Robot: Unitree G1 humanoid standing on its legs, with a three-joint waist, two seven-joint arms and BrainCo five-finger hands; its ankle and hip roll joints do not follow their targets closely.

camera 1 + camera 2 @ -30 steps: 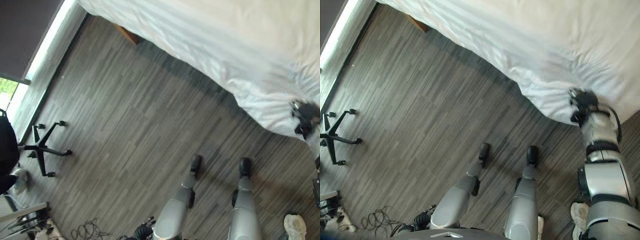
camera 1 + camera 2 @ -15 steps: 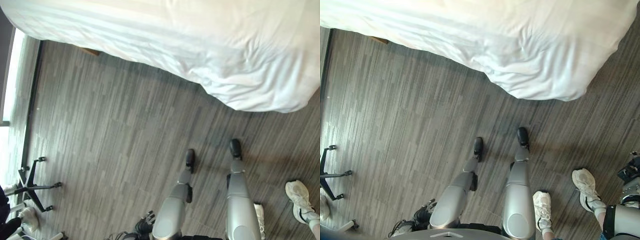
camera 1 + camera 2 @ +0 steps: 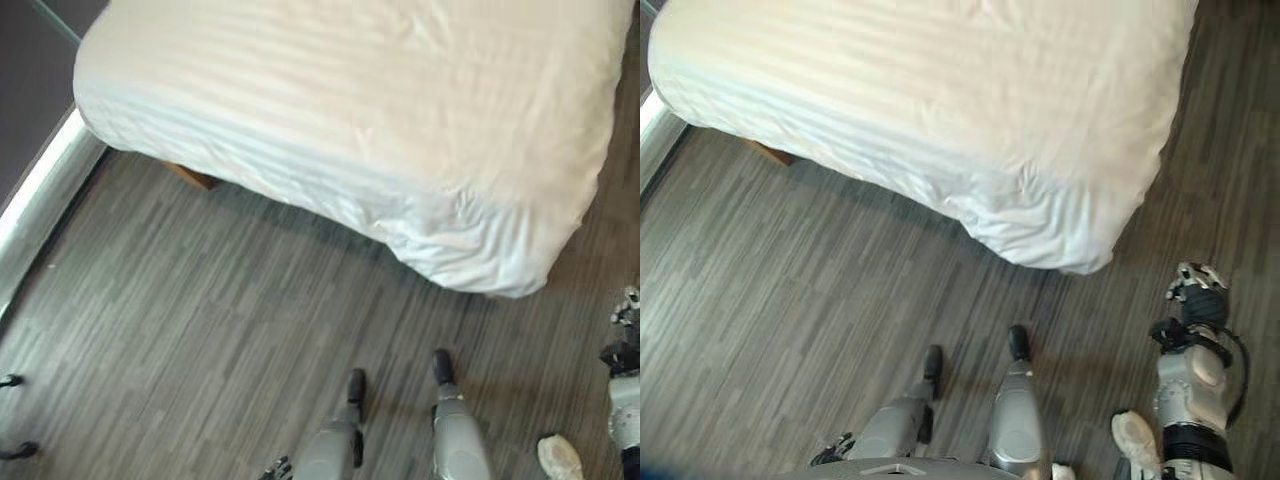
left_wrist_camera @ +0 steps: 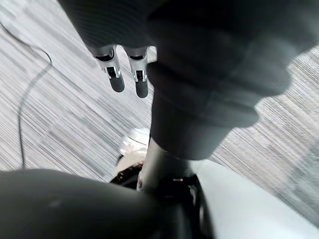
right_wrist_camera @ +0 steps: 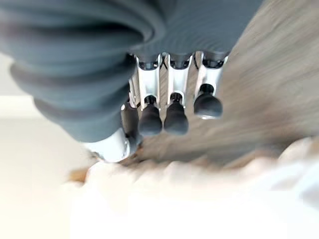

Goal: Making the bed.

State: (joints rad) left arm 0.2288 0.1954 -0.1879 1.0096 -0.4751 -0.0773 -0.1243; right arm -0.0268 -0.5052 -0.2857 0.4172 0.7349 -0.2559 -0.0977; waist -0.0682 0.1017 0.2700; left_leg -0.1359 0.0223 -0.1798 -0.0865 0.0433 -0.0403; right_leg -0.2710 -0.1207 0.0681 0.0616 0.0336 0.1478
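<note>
Right hand [image 3: 1196, 290] hangs empty, bed [image 3: 940, 100] partly cropped.

Both head eyes look steeply down from above, sharing the bed [image 3: 380, 130] far ahead and the grey floor [image 3: 180, 320] near. Each wrist camera peers along its own hand from very close, toward floor.

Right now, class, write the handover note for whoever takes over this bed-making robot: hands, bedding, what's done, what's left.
Left robot hand: open, empty, low above the floor.
Right robot hand: nearly closed, empty, over the floor, apart from the duvet.
Done: duvet lies spread across the bed.
Left: its near corner is wrinkled and bunched; probably smooth that next.
</note>
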